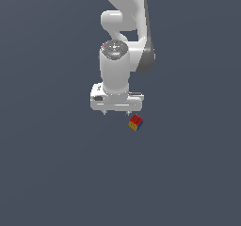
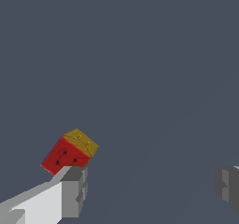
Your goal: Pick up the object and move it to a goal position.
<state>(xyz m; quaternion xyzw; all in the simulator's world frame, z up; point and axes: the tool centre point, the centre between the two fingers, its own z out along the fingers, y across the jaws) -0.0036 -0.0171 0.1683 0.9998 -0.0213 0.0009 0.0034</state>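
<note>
The object is a tiny cube (image 1: 136,123) with red, yellow and blue faces, lying on the dark grey floor just to the exterior view's right of my gripper (image 1: 116,113). In the wrist view the cube (image 2: 70,151) shows a red top and a yellow side. It sits just beyond one grey fingertip (image 2: 74,190), outside the gap between the fingers. My gripper (image 2: 151,186) is open, its fingers spread wide with nothing between them. The other fingertip (image 2: 228,185) is at the picture's edge.
The white arm (image 1: 124,27) rises behind the gripper toward the top of the exterior view. Plain dark grey floor (image 1: 56,173) surrounds the cube on all sides. No goal marker shows.
</note>
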